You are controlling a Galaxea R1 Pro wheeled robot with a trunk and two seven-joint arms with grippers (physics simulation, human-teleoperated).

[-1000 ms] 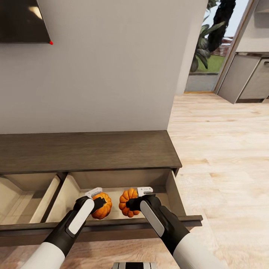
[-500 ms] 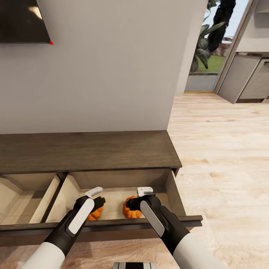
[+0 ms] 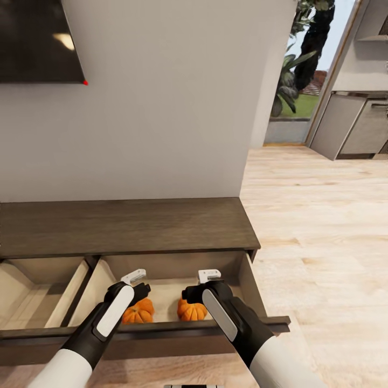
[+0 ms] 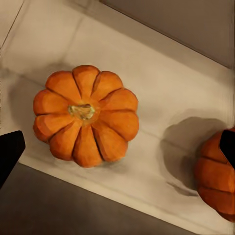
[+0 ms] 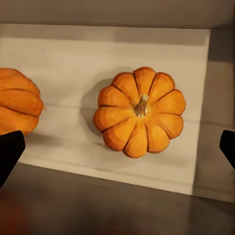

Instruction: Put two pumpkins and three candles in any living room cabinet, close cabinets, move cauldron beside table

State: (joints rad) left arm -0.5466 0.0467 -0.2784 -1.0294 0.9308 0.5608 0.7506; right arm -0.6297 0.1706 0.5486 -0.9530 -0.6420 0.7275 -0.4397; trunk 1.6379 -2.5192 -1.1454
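Both pumpkins (image 3: 138, 312) (image 3: 191, 311) sit apart on the open cabinet (image 3: 129, 226) drawer's pale floor, one below each gripper: left gripper (image 3: 138, 284) and right gripper (image 3: 200, 284) jaws released, holding nothing.

Cabinet (image 3: 124, 226) runs along the wall at 12 o'clock, both drawers pulled out toward the robot. Right drawer (image 3: 248, 280) holds two pumpkins on its floor, near the front edge, side by side and apart: left pumpkin (image 3: 137, 311) at about 11 o'clock, right pumpkin (image 3: 191, 311) at about 12 o'clock. Both sit upright, stems up. Left gripper (image 3: 137, 283) hangs above the left pumpkin, right gripper (image 3: 205, 283) above the right pumpkin, neither touching. Left drawer (image 3: 32, 291) lies at 10 o'clock, beside the right one. Screen (image 3: 37, 40) hangs on the wall above the cabinet at 11 o'clock. Doorway (image 3: 302, 81) stands at 1 o'clock, kitchen units (image 3: 355, 124) beyond at 2 o'clock.
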